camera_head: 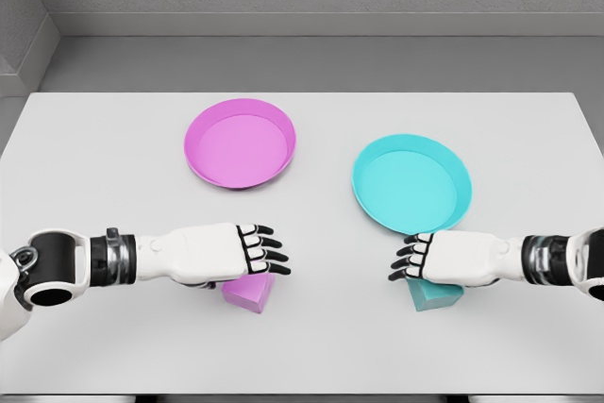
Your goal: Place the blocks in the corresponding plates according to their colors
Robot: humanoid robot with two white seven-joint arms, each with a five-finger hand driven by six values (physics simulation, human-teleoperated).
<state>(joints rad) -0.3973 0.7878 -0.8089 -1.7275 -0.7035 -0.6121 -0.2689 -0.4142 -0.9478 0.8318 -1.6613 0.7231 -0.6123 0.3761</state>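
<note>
Small pink cube block (pixel 250 292) under left robot hand (pixel 247 252), teal cube block (pixel 436 295) under right robot hand (pixel 436 258); I can't tell grip on either; I'd seat fingers squarely before lifting toward matching round plates (pixel 240 143)

You are looking at a scene where nothing readable is showing: no text, label, brand, number or sign is appearing on the plates, the blocks, the hands or the surface.
</note>
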